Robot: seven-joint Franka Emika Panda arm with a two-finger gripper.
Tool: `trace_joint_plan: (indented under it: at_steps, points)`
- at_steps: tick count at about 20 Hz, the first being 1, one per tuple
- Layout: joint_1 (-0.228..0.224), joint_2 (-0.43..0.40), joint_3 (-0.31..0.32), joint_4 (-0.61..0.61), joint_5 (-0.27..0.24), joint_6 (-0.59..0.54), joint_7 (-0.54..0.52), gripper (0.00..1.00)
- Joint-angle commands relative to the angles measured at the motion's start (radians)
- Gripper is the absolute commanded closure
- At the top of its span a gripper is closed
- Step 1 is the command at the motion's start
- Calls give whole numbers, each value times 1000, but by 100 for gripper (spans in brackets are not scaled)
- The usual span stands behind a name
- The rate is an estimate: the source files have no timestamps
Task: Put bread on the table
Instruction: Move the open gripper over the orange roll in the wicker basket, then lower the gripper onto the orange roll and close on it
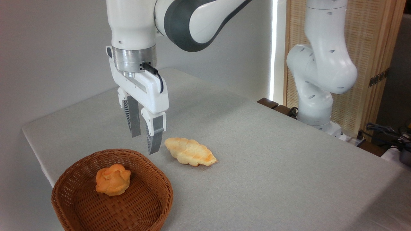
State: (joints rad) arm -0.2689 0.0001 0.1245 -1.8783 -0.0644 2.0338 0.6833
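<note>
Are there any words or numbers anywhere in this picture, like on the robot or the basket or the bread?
No readable text anywhere.
The gripper and white arm: no words or numbers to be seen.
The basket, the bread inside it, the loaf and the table: plain, no labels.
The dark metal piece on the wooden screen: too small to tell.
</note>
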Motion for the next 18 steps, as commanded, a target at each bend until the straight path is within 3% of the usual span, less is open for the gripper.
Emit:
trace_joint_plan:
  at_steps: [1, 9, 18]
  points:
    - [-6, 34, -23, 1, 1, 72, -2, 0]
    - [-6, 106, -25, -1, 1, 295, -2, 0]
    - [-4, 218, -75, 2, 11, 445, 2, 0]
